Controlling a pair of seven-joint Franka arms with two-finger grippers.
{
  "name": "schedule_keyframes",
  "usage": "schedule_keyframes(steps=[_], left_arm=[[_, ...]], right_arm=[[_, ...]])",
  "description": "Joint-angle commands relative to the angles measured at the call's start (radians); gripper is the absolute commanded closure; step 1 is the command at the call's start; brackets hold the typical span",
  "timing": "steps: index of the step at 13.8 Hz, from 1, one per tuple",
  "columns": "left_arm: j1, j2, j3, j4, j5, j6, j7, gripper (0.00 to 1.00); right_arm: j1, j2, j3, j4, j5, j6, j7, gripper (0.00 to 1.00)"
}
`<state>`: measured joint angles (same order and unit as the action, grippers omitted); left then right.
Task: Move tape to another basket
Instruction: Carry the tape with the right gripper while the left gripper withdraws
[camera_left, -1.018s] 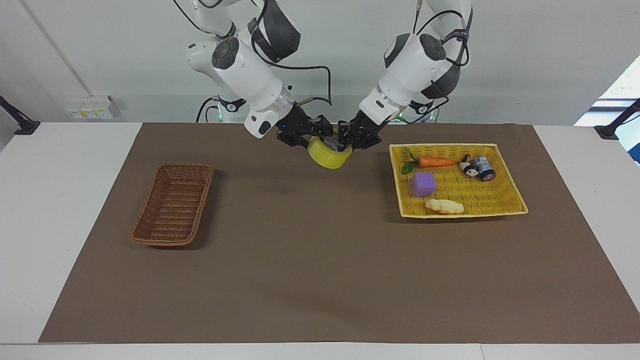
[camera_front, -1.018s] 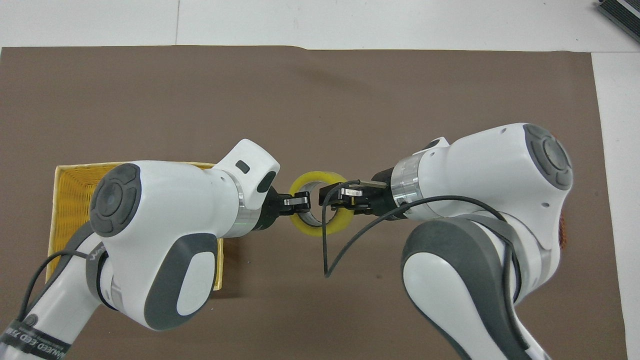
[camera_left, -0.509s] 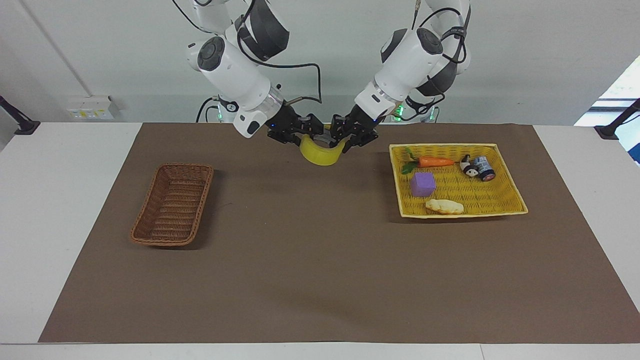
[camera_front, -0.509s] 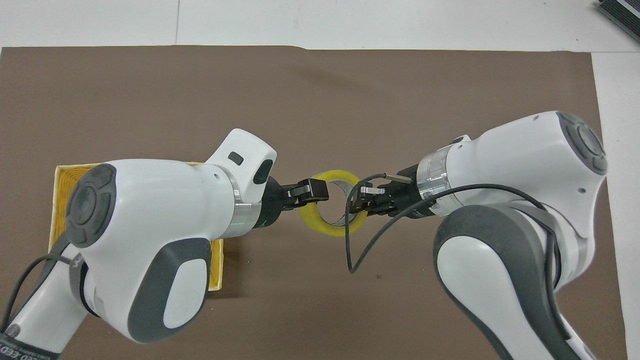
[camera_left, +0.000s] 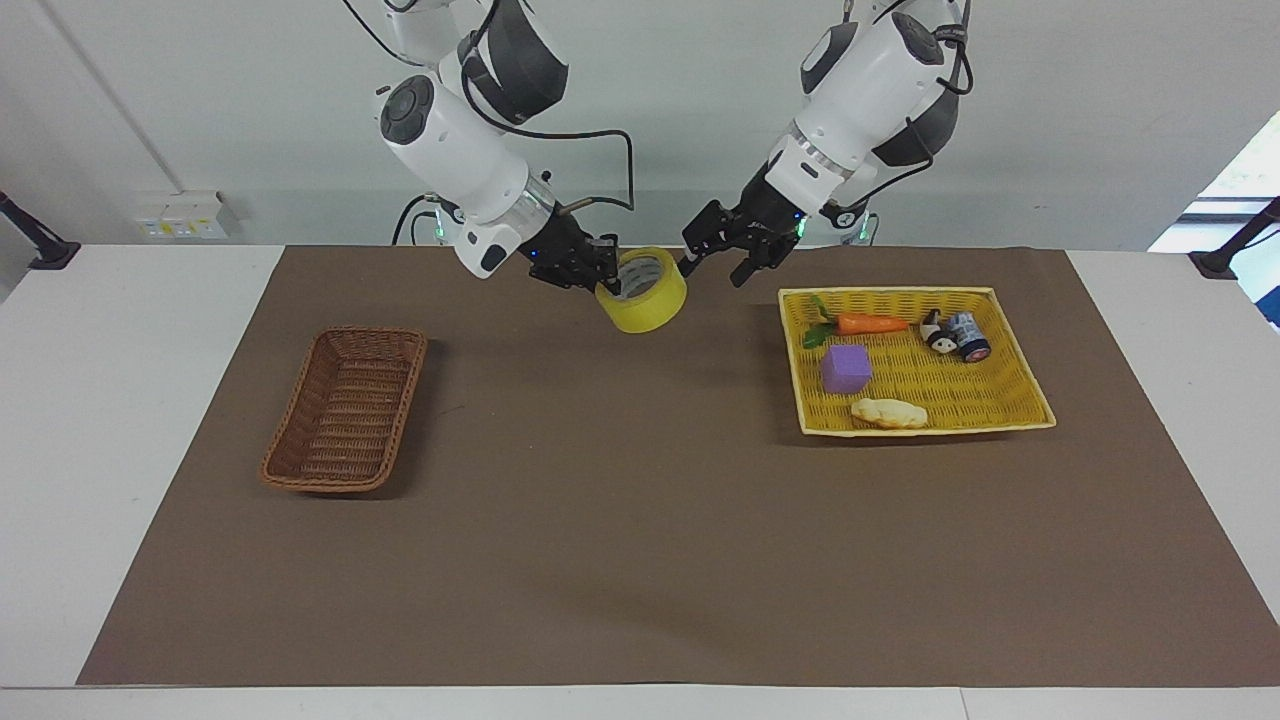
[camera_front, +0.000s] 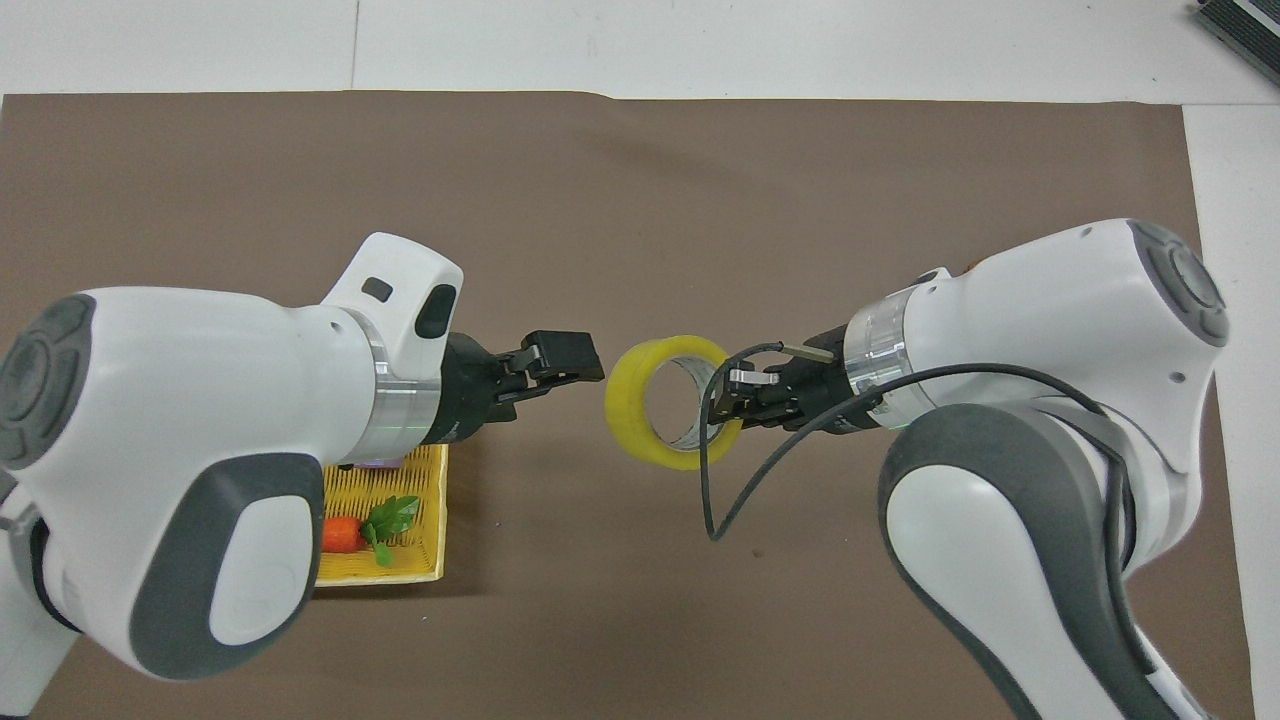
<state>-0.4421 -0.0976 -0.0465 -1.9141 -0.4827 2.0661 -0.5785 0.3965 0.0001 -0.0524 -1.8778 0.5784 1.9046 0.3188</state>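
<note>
We see the right gripper (camera_left: 602, 283) pinching the wall of the tape (camera_left: 645, 292), aloft over the mat between the basket (camera_left: 345, 408) and yellow tray (camera_left: 1030, 400); the left gripper (camera_left: 718, 256) hangs unclenched. Likely light, stiff, slick: grip through its core.

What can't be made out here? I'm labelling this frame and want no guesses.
- Overhead view: the right arm covers the brown wicker basket entirely.
- Overhead view: the left arm hides most of the yellow tray; only a corner with the carrot shows.
- Facing view: the small cylinder has a label too small to read.
- Facing view: how the right gripper pinches the tape roll is too small to tell.
</note>
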Motion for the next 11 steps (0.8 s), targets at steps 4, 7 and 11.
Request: schedule_keyframes(steps=[4, 7, 11], left_arm=[[0.164, -0.007, -0.004, 0.076, 0.271, -0.228, 0.026, 0.0], [0.282, -0.004, -0.004, 0.084, 0.355, -0.314, 0.236, 0.0], [0.402, 0.039, -0.004, 0.176, 0.456, -0.438, 0.469, 0.0]], right_arm=[[-0.083, -0.054, 0.003, -0.012, 0.005, -0.051, -0.067, 1.0], [-0.146, -0.066, 0.002, 0.003, 0.005, -0.114, -0.128, 1.0], [-0.276, -0.087, 0.002, 0.022, -0.012, -0.24, -0.277, 1.0]])
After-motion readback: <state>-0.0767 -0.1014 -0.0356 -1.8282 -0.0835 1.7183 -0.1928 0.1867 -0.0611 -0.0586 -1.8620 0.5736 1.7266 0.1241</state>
